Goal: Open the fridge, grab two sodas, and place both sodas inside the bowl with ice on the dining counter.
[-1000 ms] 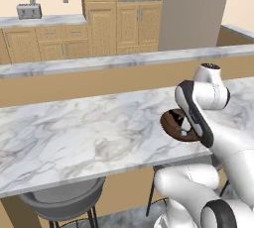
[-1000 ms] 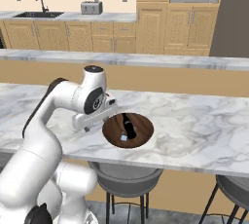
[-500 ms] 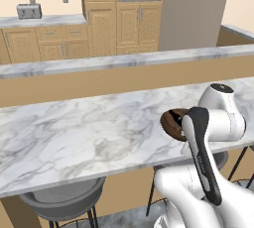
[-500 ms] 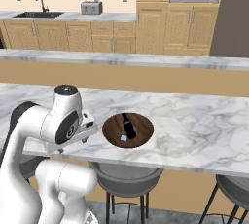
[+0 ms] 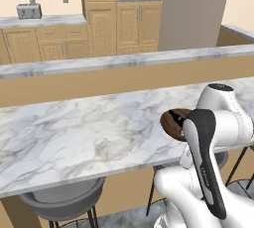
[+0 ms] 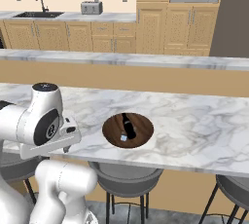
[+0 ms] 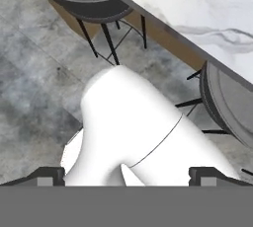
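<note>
The arm had swung back off the desk [image 6: 194, 121], away from the bowl [image 6: 128, 130]; the black bottle [image 6: 128, 126] stayed inside. The jaws [image 7: 126, 174] stood wide, empty.

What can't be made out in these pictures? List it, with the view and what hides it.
- The bowl in the left base view: its right half sits behind the robot's arm, so its contents can't be seen there.
- The black bottle in the right base view: too small to read any label.
- The pale bits beside it: too small to identify.
- The gripper in the hand view: only its tips show.
</note>
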You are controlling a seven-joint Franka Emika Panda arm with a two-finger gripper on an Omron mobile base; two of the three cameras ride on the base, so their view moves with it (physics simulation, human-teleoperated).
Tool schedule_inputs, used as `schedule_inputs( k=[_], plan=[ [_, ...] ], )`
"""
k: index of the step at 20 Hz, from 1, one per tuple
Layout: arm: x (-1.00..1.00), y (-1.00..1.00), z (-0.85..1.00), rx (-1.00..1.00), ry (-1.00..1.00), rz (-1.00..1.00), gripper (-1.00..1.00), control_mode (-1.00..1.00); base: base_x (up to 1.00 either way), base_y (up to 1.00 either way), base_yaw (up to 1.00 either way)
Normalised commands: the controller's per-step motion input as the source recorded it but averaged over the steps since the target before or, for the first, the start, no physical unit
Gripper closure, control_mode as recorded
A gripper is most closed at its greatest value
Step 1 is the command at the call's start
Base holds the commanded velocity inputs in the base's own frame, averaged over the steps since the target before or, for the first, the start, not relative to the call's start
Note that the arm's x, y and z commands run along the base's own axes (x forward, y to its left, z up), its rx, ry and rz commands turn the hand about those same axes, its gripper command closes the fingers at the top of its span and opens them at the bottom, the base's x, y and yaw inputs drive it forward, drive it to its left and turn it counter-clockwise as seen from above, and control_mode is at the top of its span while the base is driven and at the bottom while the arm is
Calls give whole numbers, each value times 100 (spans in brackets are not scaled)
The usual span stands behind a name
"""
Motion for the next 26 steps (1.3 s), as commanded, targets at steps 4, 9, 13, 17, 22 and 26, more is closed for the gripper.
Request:
schedule_inputs(
  k=[4, 9, 13, 17, 22, 26],
  plan=[
    [-10, 3, 0, -1, 0, 0, -100, -100, 0, 0, 0],
    [0, 2, 0, -1, 0, 0, -100, -100, 0, 0, 0],
    [-15, 0, -3, 0, 0, 0, -100, -100, 0, 0, 0],
    [0, 0, 0, 0, 0, 0, -100, 100, -65, 48, 2],
    [0, 0, 0, 0, 0, 0, -100, 100, -63, 100, 22],
    [0, 0, 0, 0, 0, 0, -100, 100, -33, 100, 36]
  ],
)
